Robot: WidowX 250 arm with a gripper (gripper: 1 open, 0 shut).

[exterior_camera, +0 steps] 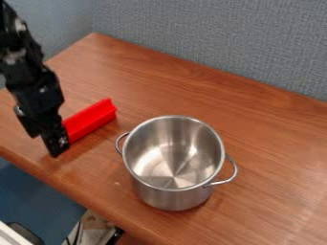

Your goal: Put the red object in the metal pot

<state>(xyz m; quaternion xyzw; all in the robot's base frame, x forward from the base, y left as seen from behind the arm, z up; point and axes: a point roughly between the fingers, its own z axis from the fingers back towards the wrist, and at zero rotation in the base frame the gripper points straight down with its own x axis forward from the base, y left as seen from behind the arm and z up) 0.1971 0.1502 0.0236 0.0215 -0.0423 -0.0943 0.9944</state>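
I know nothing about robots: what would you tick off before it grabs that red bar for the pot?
1. Fingers open: ok, by how they stand.
2. Fingers low enough, down at the red object: ok.
3. Red object between the fingers: cannot tell; the hand covers its near end.
4. Red object lying flat on the table: ok.
5. Metal pot upright, no lid, empty: ok.
6. Path from red object to metal pot free of other things: ok.
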